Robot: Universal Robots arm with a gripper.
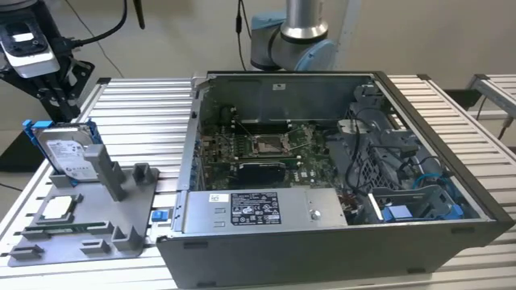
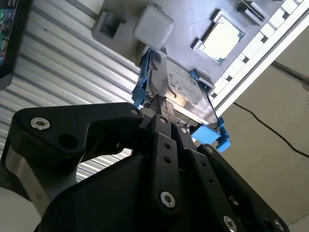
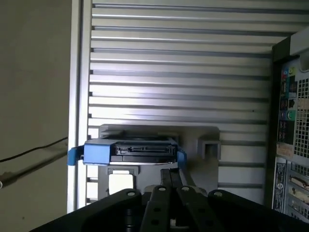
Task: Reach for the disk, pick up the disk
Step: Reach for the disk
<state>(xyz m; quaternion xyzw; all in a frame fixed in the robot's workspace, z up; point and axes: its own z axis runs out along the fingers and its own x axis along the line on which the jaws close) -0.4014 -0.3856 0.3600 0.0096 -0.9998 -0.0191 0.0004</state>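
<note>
The reaching is almost done; the lifting is not. The disk [image 1: 69, 154] stands on its edge in a slot of the grey holder [image 1: 121, 211], at the exterior view's left, on the slatted table [image 1: 145, 103]. The gripper [image 2: 157, 107] hangs just over the disk's upper edge, near one end of its blue bracket. I cannot tell whether it touches. Its fingers [image 3: 166, 179] lie close together with nothing between them, so I judge that the grasp is not yet made.

The open computer case [image 1: 322, 254] is the biggest neighbour, just beside the holder, with a grey power supply box [image 1: 258, 208] inside. A post [image 1: 98, 160] of the holder stands in front of the disk, and a small square chip [image 1: 57, 208] lies lower on the holder. Above the disk I see nothing that bars the way.
</note>
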